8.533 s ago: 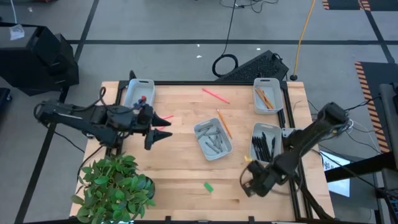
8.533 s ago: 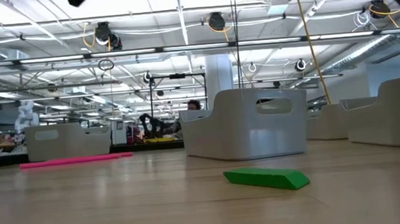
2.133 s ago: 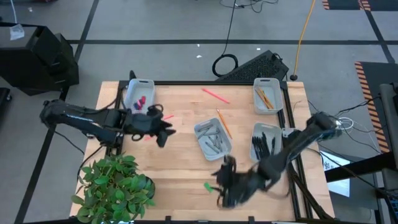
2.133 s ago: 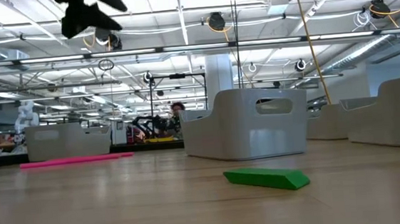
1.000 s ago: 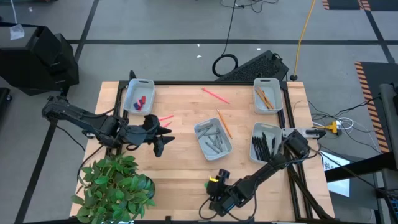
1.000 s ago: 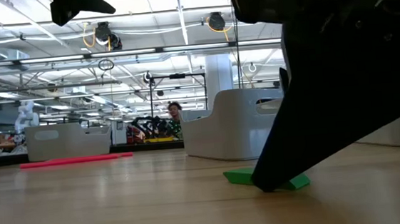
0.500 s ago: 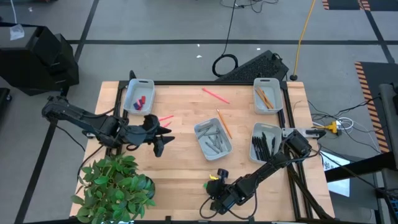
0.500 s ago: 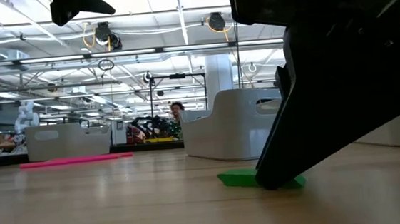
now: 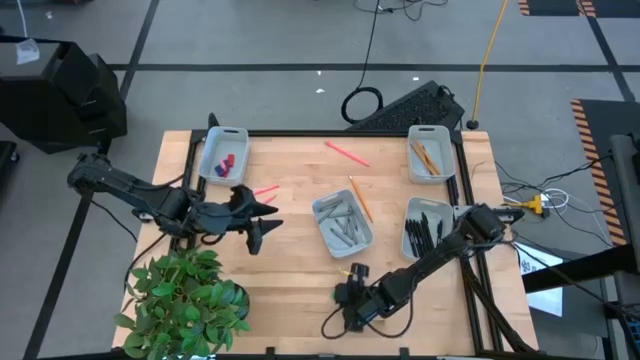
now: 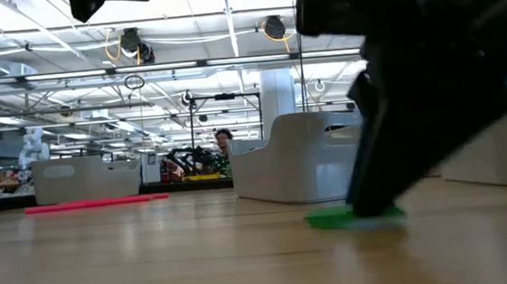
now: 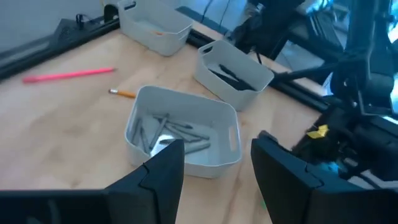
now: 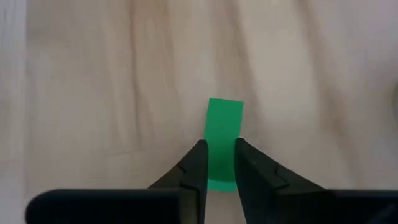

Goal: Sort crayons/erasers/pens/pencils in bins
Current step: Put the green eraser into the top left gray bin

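Observation:
A green eraser (image 12: 224,132) lies near the table's near edge, about mid-width, with my right gripper (image 12: 221,167) shut on it; in the high view the gripper (image 9: 347,302) hides it. My left gripper (image 9: 262,216) hovers open over the table's left half, touching nothing. Four bins stand on the table: one with erasers (image 9: 224,152) at the far left, one with grey crayons (image 9: 342,222) in the middle, one with black pens (image 9: 428,228) at the right, and one with pencils (image 9: 430,152) at the far right. Four loose pencils (image 9: 346,153), (image 9: 360,198), (image 9: 266,189) lie flat on the wood. My right gripper pinches the green eraser's two long sides (image 12: 217,149) between its two fingers, toward one end of the block. The fingers (image 10: 375,191) come from above, pointing down at a slant. The eraser (image 10: 354,216) sits level at the table top; whether it is lifted clear I cannot tell.
A potted plant (image 9: 185,300) fills the near left corner. A black wedge-shaped object and a coiled cable (image 9: 362,103) lie beyond the far edge. Bare wood stretches between the plant and my right gripper.
My right gripper has moved a little toward the far edge. In the low view the green eraser has slid sideways with it and turned, so that it looks shorter now.

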Robot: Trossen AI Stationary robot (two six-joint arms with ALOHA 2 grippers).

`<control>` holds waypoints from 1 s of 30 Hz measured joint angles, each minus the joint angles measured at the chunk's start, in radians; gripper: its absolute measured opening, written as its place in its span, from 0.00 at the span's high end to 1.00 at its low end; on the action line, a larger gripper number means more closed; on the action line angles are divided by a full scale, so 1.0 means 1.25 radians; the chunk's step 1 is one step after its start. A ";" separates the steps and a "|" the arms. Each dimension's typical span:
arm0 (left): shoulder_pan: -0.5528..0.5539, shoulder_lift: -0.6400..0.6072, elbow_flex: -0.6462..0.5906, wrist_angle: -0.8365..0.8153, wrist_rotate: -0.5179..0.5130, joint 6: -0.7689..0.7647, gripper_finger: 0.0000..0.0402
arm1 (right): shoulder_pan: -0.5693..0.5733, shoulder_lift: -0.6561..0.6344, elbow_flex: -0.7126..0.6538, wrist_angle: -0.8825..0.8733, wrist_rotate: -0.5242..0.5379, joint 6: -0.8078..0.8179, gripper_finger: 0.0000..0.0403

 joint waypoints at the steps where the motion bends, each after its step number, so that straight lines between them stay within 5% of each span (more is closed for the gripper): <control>1: 0.001 0.000 0.000 -0.001 0.000 -0.028 0.52 | -0.004 -0.016 -0.002 -0.003 0.001 -0.021 0.86; 11: 0.118 0.013 -0.002 0.007 0.219 -0.356 0.52 | -0.064 -0.241 0.003 -0.045 0.102 -0.279 0.86; 20: 0.207 0.131 -0.001 0.221 0.506 -0.474 0.49 | -0.170 -0.337 0.004 0.005 0.132 -0.455 0.86; 30: 0.212 0.274 -0.002 0.372 0.567 -0.509 0.56 | -0.191 -0.338 0.005 0.029 0.127 -0.459 0.87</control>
